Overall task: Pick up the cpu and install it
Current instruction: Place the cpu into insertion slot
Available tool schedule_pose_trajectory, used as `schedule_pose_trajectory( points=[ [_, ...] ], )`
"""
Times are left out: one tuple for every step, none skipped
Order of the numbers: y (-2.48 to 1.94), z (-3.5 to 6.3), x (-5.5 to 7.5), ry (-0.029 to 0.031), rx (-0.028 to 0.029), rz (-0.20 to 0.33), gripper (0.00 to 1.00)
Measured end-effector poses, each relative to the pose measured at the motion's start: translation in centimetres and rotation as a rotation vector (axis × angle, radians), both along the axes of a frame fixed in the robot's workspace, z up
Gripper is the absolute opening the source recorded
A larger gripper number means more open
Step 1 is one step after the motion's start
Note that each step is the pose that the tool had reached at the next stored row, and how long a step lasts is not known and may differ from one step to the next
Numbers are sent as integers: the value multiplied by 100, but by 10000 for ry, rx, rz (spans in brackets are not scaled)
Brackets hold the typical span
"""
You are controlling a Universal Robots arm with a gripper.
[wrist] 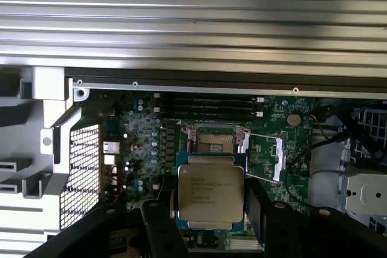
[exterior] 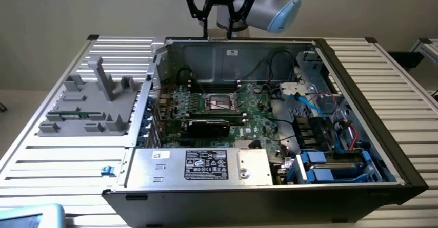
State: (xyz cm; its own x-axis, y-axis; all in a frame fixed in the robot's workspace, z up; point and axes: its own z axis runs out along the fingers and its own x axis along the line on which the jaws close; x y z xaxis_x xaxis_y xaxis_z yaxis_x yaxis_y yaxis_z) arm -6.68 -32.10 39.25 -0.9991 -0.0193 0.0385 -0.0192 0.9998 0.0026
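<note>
Cpu [wrist: 210,190], flat square, silver-grey metal lid, seemingly pinched at its edges by the black tool [wrist: 210,205].

At the frame's top centre, the arm [exterior: 275,2] was silver-grey with a pale blue joint cap; its gripper [exterior: 217,30] was black, with slim linked fingers [exterior: 205,25].

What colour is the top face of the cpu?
Shiny silver-grey with small dark print. The cpu sits between the fingers, and the wrist view shows it best.
</note>
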Motion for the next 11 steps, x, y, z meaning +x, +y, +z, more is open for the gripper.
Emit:
schedule_pose_trajectory(
  points=[
    [0, 0, 0, 0, 0, -6, 56],
    [0, 0, 0, 0, -1, -28, 56],
    [0, 0, 0, -1, 1, -117, 56],
    [0, 0, 0, 0, 0, -256, 56],
    [0, 0, -1, 0, 0, -403, 56],
    [0, -1, -1, 0, 0, -550, 56],
    [0, -1, 0, 0, 0, -695, 56],
    [0, -2, 0, 0, 0, -842, 56],
    [0, -3, 0, 0, 0, -985, 56],
    [0, -4, 0, -1, 0, -1126, 56],
    [0, -4, 0, 0, 0, -1270, 56]
  ],
)
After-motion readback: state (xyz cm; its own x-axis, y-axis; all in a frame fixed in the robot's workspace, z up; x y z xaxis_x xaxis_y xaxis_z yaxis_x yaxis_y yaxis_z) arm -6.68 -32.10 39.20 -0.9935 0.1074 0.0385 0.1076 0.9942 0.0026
